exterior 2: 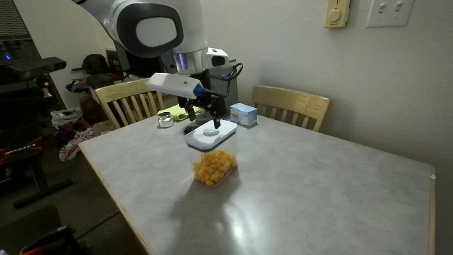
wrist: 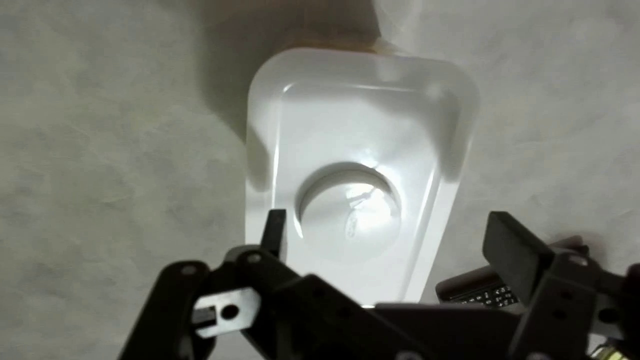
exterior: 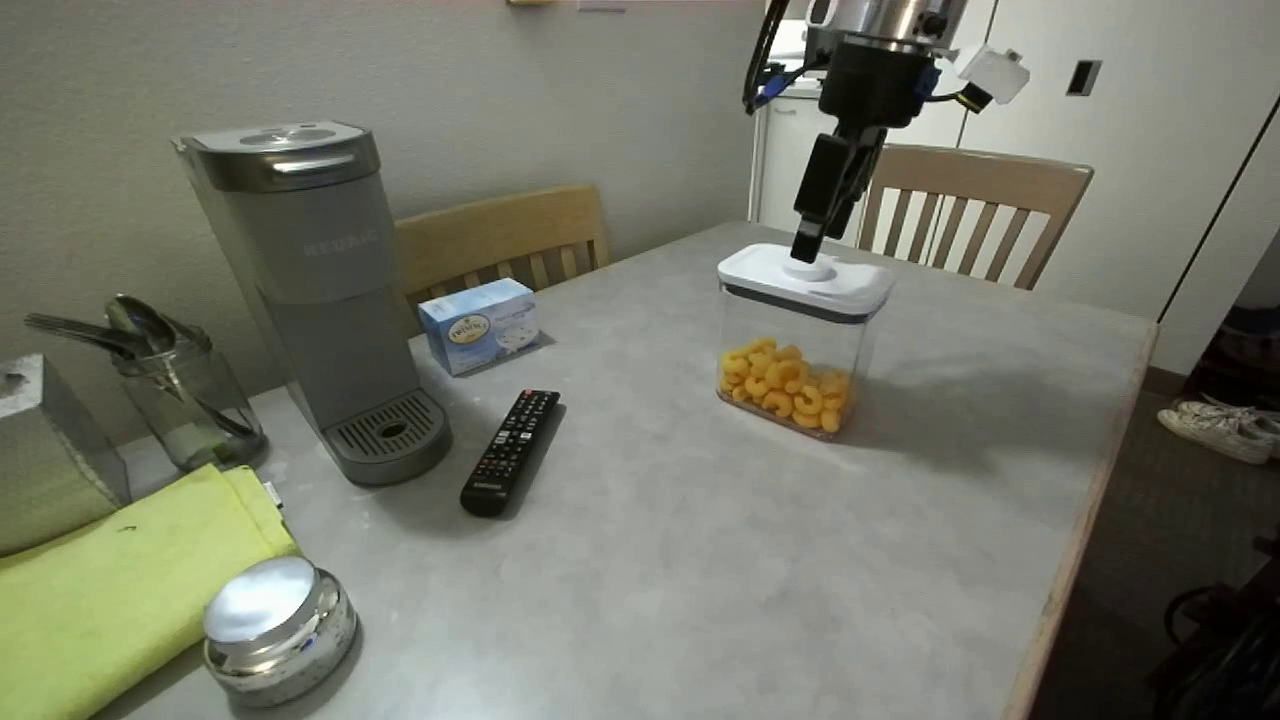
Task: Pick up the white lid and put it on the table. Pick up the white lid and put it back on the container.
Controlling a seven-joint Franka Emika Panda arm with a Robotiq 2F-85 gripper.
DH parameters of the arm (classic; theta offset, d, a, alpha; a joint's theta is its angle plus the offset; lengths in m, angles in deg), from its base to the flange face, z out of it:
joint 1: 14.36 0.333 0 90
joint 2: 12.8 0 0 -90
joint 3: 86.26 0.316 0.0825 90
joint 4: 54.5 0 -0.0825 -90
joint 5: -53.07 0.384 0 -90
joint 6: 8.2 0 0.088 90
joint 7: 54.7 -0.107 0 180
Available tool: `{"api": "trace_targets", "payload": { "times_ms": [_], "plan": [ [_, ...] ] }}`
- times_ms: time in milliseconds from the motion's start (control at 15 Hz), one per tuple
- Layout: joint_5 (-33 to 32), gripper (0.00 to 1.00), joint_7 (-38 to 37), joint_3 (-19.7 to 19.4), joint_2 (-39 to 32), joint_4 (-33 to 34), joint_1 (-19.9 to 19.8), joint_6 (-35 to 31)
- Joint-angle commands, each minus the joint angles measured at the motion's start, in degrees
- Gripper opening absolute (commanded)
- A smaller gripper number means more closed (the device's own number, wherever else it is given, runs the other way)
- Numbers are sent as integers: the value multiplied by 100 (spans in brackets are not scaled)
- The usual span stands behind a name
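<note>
White lid (wrist: 350, 120), flat and round-cornered, lies just below your gripper (wrist: 387, 225), whose two fingers (wrist: 275, 230) stand wide apart. In the wrist view, the fingertip on the left overlaps the lid beside its round central button (wrist: 345, 220), while the fingertip on the right reaches past the lid's edge; the button shows between them, nearer the left one. In both exterior views one of your fingertips shows right at that button, but you cannot tell from these angles whether it touches. The lid sits squarely on top of the clear container (exterior: 788, 330), with a dark band (exterior: 795, 304) beneath its rim. Through the see-through walls you find curved orange-yellow snack pieces (exterior: 785, 385) filling the lower part. The container stands upright on the light grey table (exterior: 650, 560). Farther out, in an exterior view, a black remote control (exterior: 512, 452) lies apart from the container, with a blue-and-white box (exterior: 482, 325) behind it. Beside these rises a tall grey coffee maker (exterior: 335, 260), then a glass jar (exterior: 215, 425) holding metal utensils (exterior: 142, 320). Left of the jar, a grey box (exterior: 60, 450) is partly out of view. Just below the jar in that view, a yellow cloth (exterior: 140, 590) lies folded, and a round silver tin (exterior: 280, 635) stands right next to it. Wooden chairs (exterior: 980, 172) stand at the table's edges.
</note>
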Motion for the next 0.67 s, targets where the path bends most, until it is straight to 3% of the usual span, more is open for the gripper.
{"api": "trace_targets", "payload": {
  "times_ms": [0,600],
  "plan": [
    [-236,100,188,26,-138,173,-94,90],
    [-172,100,165,47,-275,257,-171,61]
  ]
}}
